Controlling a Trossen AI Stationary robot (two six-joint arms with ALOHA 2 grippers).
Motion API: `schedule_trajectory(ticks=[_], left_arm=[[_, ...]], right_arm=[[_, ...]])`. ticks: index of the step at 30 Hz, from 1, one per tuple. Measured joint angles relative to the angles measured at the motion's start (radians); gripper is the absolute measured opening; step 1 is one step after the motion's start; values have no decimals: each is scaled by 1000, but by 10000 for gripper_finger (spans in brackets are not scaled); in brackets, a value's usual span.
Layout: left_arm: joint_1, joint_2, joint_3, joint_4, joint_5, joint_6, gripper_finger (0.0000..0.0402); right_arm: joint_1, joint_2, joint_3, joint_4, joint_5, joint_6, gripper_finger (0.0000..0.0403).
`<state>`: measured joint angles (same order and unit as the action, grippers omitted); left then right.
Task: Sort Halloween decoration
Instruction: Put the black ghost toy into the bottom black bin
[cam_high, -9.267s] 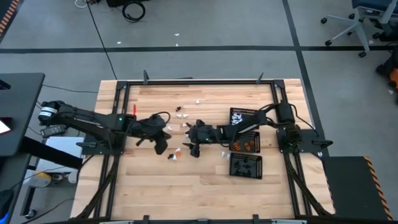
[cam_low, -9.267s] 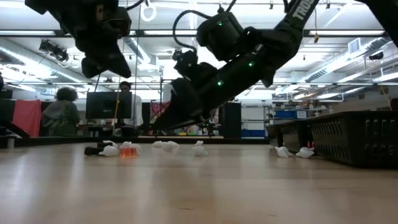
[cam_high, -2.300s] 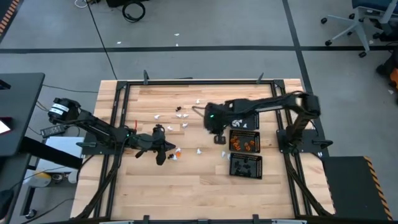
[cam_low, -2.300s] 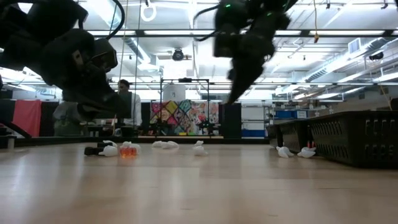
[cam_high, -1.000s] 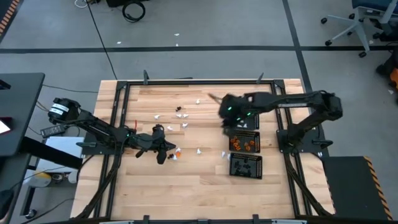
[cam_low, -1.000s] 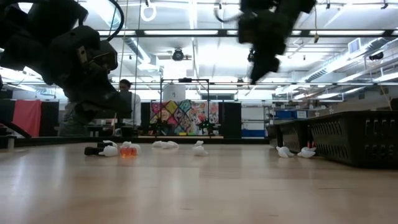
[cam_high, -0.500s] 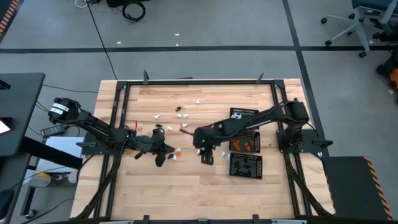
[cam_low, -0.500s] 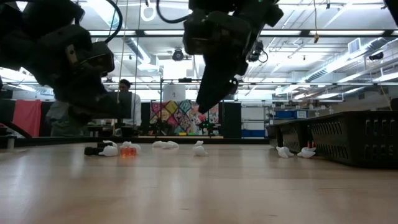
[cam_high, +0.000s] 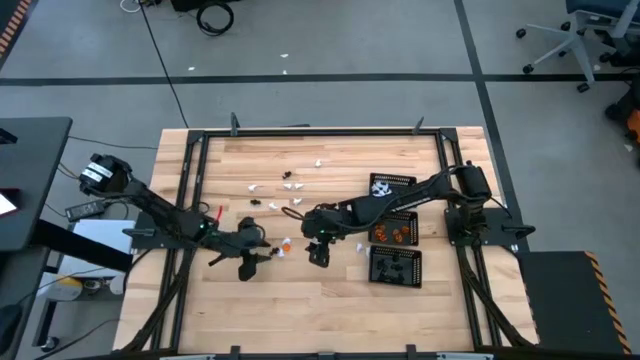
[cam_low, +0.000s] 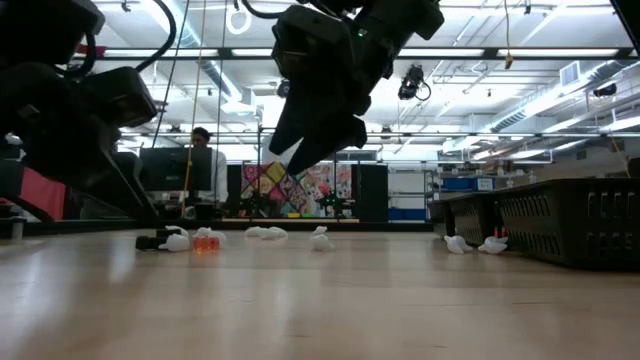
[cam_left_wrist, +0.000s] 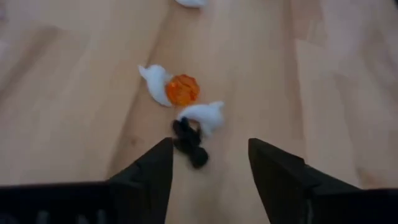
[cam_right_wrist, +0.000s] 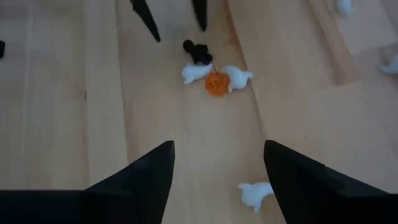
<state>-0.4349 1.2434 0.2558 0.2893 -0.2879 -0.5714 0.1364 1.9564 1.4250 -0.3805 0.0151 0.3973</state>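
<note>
Left claw (cam_left_wrist: 208, 163) released | right claw (cam_right_wrist: 217, 165) released | trinkets: 1 orange (cam_left_wrist: 182, 90), 2 white (cam_left_wrist: 205, 116), 1 black (cam_left_wrist: 189, 144), clustered touching

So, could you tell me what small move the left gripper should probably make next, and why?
Probably ease forward and down over the black trinket, then close. The left gripper is open, with that trinket lying just ahead between its fingers, touching a white trinket beside the orange ball. The open right gripper hovers nearby.

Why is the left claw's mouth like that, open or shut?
Open. The left claw has a wide gap between its fingers, with nothing held.
</note>
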Motion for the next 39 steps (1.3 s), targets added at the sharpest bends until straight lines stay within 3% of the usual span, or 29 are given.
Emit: schedule_trajectory(ticks=[7, 15, 22, 35, 39], left_arm=[[-8, 40, 0, -31, -20, 42, 207], [-9, 184, 11, 112, -38, 34, 195], [-31, 242, 61, 56, -76, 44, 189], [-39, 243, 80, -40, -121, 29, 31], [-40, 243, 79, -44, -121, 0, 9]], right_arm=[[8, 0, -1, 13, -23, 22, 235], [12, -1, -1, 13, -36, 31, 222], [12, -13, -2, 13, -47, 31, 215], [12, -68, -2, -52, -45, 20, 210], [10, -111, -2, -74, -26, 19, 210]])
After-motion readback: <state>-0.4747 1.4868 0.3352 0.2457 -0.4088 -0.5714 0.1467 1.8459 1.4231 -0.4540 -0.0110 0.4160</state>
